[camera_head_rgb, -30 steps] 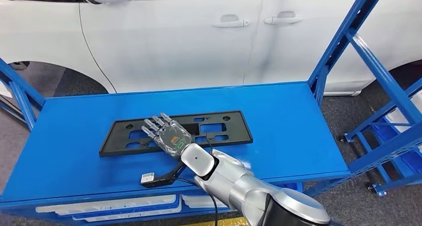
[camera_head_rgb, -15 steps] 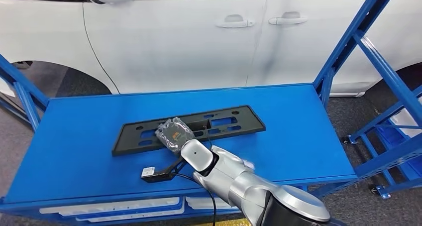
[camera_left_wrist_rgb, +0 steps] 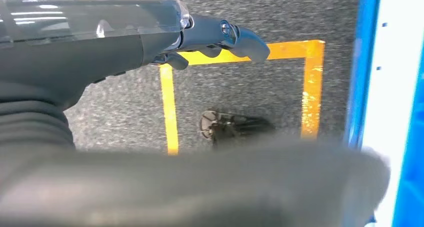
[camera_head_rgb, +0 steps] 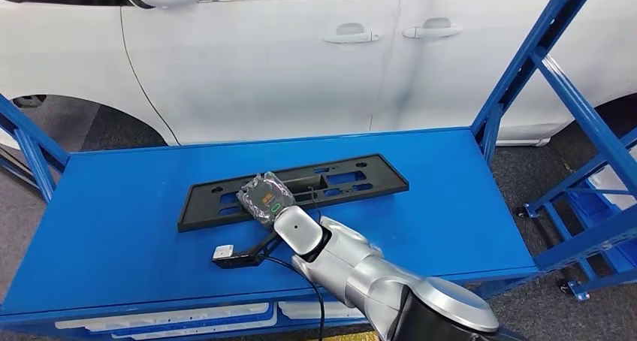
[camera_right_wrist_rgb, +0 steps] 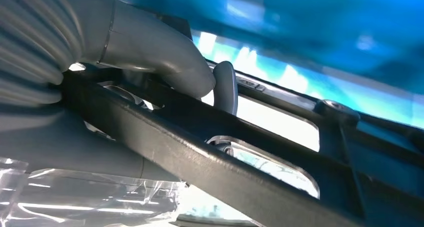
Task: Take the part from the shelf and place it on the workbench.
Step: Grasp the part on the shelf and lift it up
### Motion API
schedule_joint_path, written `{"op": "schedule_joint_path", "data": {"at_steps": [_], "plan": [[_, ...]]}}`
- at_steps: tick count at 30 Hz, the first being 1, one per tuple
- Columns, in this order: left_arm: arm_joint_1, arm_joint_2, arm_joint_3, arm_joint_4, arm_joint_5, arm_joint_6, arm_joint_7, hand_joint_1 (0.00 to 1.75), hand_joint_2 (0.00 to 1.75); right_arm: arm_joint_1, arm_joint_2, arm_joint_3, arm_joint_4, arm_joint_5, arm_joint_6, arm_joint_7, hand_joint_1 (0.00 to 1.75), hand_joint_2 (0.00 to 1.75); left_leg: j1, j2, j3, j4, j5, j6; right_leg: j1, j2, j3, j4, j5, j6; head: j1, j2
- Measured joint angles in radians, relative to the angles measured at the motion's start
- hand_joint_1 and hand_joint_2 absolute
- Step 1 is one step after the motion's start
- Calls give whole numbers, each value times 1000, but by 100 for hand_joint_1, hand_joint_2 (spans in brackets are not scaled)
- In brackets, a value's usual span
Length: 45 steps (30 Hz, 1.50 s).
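The part is a long black license-plate frame (camera_head_rgb: 353, 179) lying across the blue shelf (camera_head_rgb: 451, 213). My right hand (camera_head_rgb: 264, 198), wrapped in clear plastic, grips the frame a little left of its middle, fingers curled over its near rail. The right wrist view shows the thumb (camera_right_wrist_rgb: 160, 57) and a dark finger clamped on the black rail (camera_right_wrist_rgb: 210, 167). The frame's right end sits slightly farther back than its left end. My left hand (camera_left_wrist_rgb: 210, 34) hangs over the floor with its fingers apart, holding nothing.
A white car (camera_head_rgb: 263, 63) stands close behind the shelf. Blue uprights and diagonal braces (camera_head_rgb: 526, 55) rise at the shelf's right end, and another at the left (camera_head_rgb: 30, 146). A second blue rack (camera_head_rgb: 593, 206) stands further right. Yellow floor tape (camera_left_wrist_rgb: 170, 107) lies below the left hand.
The right hand's fingers, stretched flat over the frame a second ago, have closed on it. The frame has shifted to the right and turned slightly, its right end going back.
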Motion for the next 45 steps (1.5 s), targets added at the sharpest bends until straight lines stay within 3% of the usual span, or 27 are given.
{"op": "schedule_joint_path", "data": {"at_steps": [3,5,7,8,9,10,12,13,14,16,19,21,23,24,25,27,28,30,32,34,37,38,39,40,41,43,45], "plan": [[-1,0,-1,0,-2,0,-20,0,175,-8,-1,-14,1,-9,-28,-13,175,175,3,0,-1,-3,3,21,-3,0,-9,21,-16,13,0,0],[-4,0,-1,0,-2,0,-26,0,175,-14,-1,-27,1,-19,-58,-27,175,175,4,1,1,-6,4,31,-7,-1,-53,114,-68,23,0,0],[-5,0,-1,0,1,-2,-27,0,175,-17,-2,-43,1,-33,-95,-44,175,175,3,2,1,-5,2,35,-10,-1,-123,252,-123,27,0,0],[-6,0,-1,0,4,-4,-28,0,175,-17,-3,-53,0,-43,-116,-56,175,175,2,1,1,-5,1,36,-11,-1,-147,294,-129,28,0,0],[-6,0,-1,0,6,-8,-31,0,175,-18,-3,-66,-3,-57,-139,-73,175,175,2,1,2,-5,1,36,-11,-1,-152,296,-116,26,0,0],[-6,0,0,0,7,-12,-35,0,175,-19,-3,-82,-9,-76,-165,-97,175,175,2,0,4,-4,-1,35,-10,-1,-137,257,-84,23,0,0],[-6,0,0,0,9,-18,-43,0,175,-24,-3,-131,-36,-133,-227,-171,175,175,1,-2,7,-4,-4,30,-7,-1,-73,113,-11,10,0,0],[-6,0,0,0,10,-20,-45,0,175,-25,-4,-163,-58,-163,-254,-218,175,175,0,-2,8,-3,-6,26,-4,-1,-47,54,11,5,0,0],[-7,-1,0,0,11,-20,-45,0,175,-26,-5,-199,-85,-187,-273,-262,175,175,-1,-2,7,-3,-7,22,0,-1,-32,19,19,1,0,0],[-7,0,0,0,12,-21,-45,0,175,-23,-6,-265,-140,-204,-285,-312,175,175,-1,-1,8,-7,-7,10,5,0,-27,2,17,-4,0,0],[-7,2,0,0,14,-22,-45,0,175,-18,-9,-334,-199,-200,-282,-324,175,175,0,0,0,23,-33,-4,-3,-3,-14,-15,22,-17,0,0],[-7,3,2,0,22,-30,-51,0,175,-1,-9,-372,-236,-261,-288,-392,175,175,1,0,-51,137,-94,-10,-4,-5,-9,-19,22,-24,0,0],[-6,5,6,0,40,-42,-66,0,175,48,-14,-425,-312,-434,-276,-553,175,175,1,0,-111,260,-139,-14,-2,-5,-7,-18,19,-28,0,0],[-5,7,10,0,50,-48,-74,0,175,82,-20,-457,-374,-545,-243,-635,175,175,2,0,-121,277,-133,-16,-1,-4,-5,-17,16,-28,0,0],[-5,11,16,0,61,-53,-80,0,175,121,-30,-490,-458,-674,-176,-701,175,175,2,0,-112,254,-108,-16,-1,-4,-1,-15,13,-27,0,0],[-3,18,30,0,81,-66,-87,0,175,204,-66,-549,-669,-945,32,-780,175,175,3,0,-50,123,-36,-15,-2,-4,8,-9,2,-20,0,0],[-1,21,37,0,89,-70,-86,0,175,251,-87,-575,-784,-1077,154,-809,175,175,2,-1,-20,59,-14,-12,0,-5,9,-4,-4,-15,0,0],[6,26,49,0,97,-71,-79,0,175,348,-123,-618,-987,-1263,355,-851,175,175,-1,-4,7,7,-9,-2,3,-6,8,2,-10,-6,0,0],[12,28,58,0,98,-63,-65,0,175,437,-147,-649,-1160,-1338,487,-865,175,175,-2,-4,7,3,-11,11,4,-6,7,3,-12,2,0,0],[14,31,63,0,98,-51,-48,0,175,507,-164,-664,-1299,-1358,575,-866,175,175,0,-2,11,-3,-8,25,2,-5,0,29,-37,12,0,0],[10,33,72,0,93,-33,-23,0,175,596,-175,-672,-1433,-1376,656,-866,175,175,0,1,10,-6,-3,37,-4,-4,-76,203,-134,25,0,0],[9,34,74,0,90,-28,-17,0,175,620,-177,-673,-1464,-1379,670,-866,175,175,0,1,9,-5,-3,37,-7,-4,-103,263,-156,27,0,0],[9,34,75,0,85,-25,-12,0,175,641,-179,-674,-1489,-1381,678,-866,175,175,-1,1,7,-4,-2,38,-9,-4,-115,291,-159,28,0,0],[9,34,75,0,79,-22,-8,0,175,657,-181,-674,-1512,-1380,682,-866,175,175,-1,2,5,-3,-2,38,-10,-4,-107,280,-144,28,0,0],[9,34,75,0,73,-20,-4,0,175,669,-182,-675,-1532,-1378,682,-865,175,175,-1,1,5,-2,-1,37,-11,-5,-78,228,-114,26,0,0],[7,34,74,0,61,-19,2,0,175,683,-185,-674,-1566,-1366,672,-865,175,175,-3,0,3,0,1,33,-10,-5,1,83,-56,19,0,0],[5,35,73,0,50,-18,7,0,175,692,-187,-673,-1590,-1349,654,-865,175,175,-6,0,0,1,7,23,-5,-3,36,8,-33,12,0,0]]}}
